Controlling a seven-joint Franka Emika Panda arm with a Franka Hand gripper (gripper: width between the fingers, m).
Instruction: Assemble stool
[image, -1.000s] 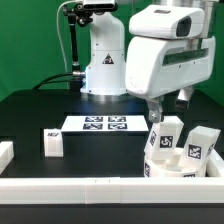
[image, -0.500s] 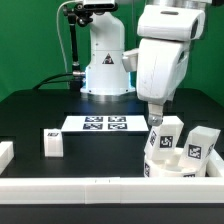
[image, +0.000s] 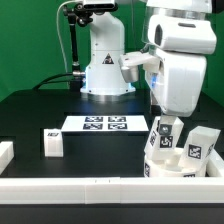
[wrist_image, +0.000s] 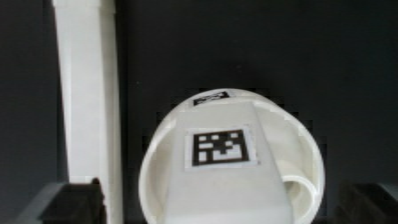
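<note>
Tool (wrist_image: 196, 206) released, jaws wide, hanging right above the tagged seat (wrist_image: 217, 150), rail (wrist_image: 84, 90) alongside

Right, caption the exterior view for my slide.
Open gripper above the seat and two legs; third leg sits apart near the marker board.

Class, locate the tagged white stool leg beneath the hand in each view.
Exterior view: the leg stands at the exterior view's lower right, under the open hand.
Wrist view: apparently the same leg, filling the middle.
Shared landmark: a white border rail.
</note>
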